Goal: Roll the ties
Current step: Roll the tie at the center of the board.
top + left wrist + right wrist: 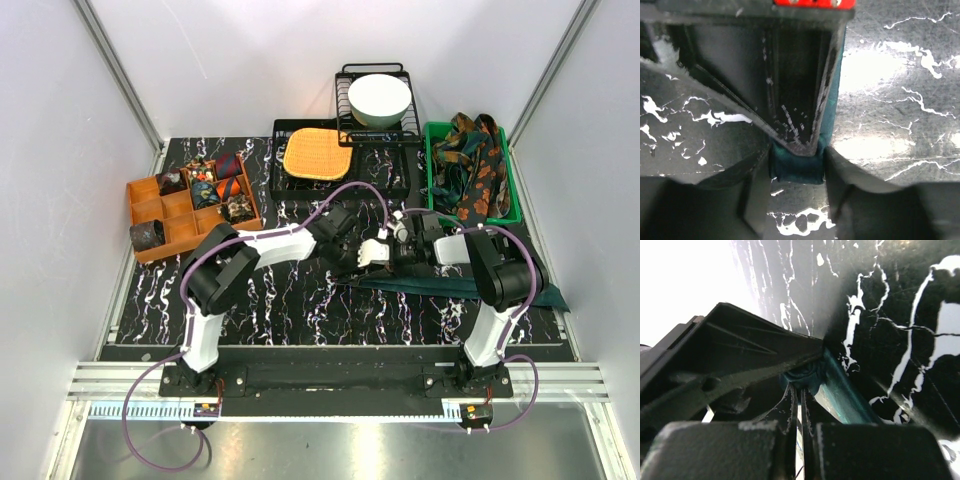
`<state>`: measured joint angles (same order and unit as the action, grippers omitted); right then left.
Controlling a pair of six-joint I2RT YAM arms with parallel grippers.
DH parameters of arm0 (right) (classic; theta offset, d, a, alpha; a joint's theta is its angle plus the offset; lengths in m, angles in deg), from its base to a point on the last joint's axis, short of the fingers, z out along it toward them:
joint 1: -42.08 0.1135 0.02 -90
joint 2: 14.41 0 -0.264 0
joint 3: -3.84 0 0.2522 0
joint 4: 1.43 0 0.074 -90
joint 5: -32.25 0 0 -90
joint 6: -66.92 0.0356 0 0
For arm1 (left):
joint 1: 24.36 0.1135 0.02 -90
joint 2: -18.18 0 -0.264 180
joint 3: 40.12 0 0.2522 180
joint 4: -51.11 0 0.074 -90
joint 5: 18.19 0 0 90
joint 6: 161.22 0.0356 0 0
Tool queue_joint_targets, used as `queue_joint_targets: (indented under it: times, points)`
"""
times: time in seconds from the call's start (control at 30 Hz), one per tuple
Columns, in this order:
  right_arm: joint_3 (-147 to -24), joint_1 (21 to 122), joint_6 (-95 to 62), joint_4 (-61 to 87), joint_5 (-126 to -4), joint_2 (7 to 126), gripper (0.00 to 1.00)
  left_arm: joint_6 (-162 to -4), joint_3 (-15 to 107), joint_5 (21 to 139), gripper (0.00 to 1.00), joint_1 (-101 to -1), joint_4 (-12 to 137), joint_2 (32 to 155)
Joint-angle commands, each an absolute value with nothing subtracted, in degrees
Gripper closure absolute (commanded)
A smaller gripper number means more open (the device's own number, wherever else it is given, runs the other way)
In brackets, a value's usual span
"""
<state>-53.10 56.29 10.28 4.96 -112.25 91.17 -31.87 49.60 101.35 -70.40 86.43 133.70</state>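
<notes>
Teal tie (430,286) lies stretched along the counter (300,320), its left end coiled where both arms meet, the right pincer (801,390) clamped shut on that coil, likely as a core, while the left pincer (797,172) straddles it part-open, grip uncertain.

Your left arm (270,245) and right arm (487,340), white links between bulky black joints, purple cables (150,400) looping from your black bases (195,378), white-bodied left end effector (388,255), scuffed black fingers (705,210), white flecks on them
</notes>
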Motion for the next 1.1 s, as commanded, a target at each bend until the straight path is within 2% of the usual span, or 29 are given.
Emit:
queue_joint_targets:
  times: [0.0, 0.17, 0.27, 0.3, 0.5, 0.63, 0.77, 0.87, 0.93, 1.07]
  points:
    - [-56.6, 56.1, 2.3, 17.9, -104.4, 93.6, 1.00, -32.8, 42.1, 103.2, 0.46, -68.9, 85.4, 135.7]
    - [-59.7, 56.0, -0.9, 25.8, -100.7, 95.8, 1.00, -41.9, 34.4, 114.2, 0.33, -65.0, 68.7, 134.6]
    - [-61.7, 56.0, -2.5, 29.9, -98.1, 97.2, 1.00, -49.6, 28.1, 120.7, 0.30, -62.0, 50.3, 134.6]
    - [-62.1, 56.0, -2.9, 30.7, -97.4, 97.6, 1.00, -50.8, 26.6, 121.6, 0.29, -61.5, 41.1, 134.8]
    - [-65.3, 56.1, -4.4, 36.5, -92.3, 99.8, 1.00, -61.4, 20.6, 129.0, 0.28, -60.2, 12.7, 140.4]
    - [-65.8, 56.0, -4.5, 37.8, -91.6, 101.1, 1.00, -67.0, 19.7, 129.3, 0.30, -60.4, 1.8, 144.8]
    - [-66.0, 56.1, -4.4, 38.0, -91.4, 102.1, 1.00, -66.4, 19.6, 128.9, 0.34, -60.5, 0.7, 145.5]
    - [-66.2, 56.1, -4.4, 38.1, -91.8, 102.3, 1.00, -60.7, 20.1, 127.1, 0.44, -61.1, 7.4, 143.6]
    - [-66.1, 56.1, -4.7, 37.9, -92.6, 102.1, 1.00, -56.0, 22.0, 126.0, 0.55, -61.9, 19.0, 141.2]
    - [-65.9, 56.1, -5.1, 36.7, -95.0, 101.5, 1.00, -41.3, 26.5, 119.1, 0.70, -64.0, 45.5, 136.8]
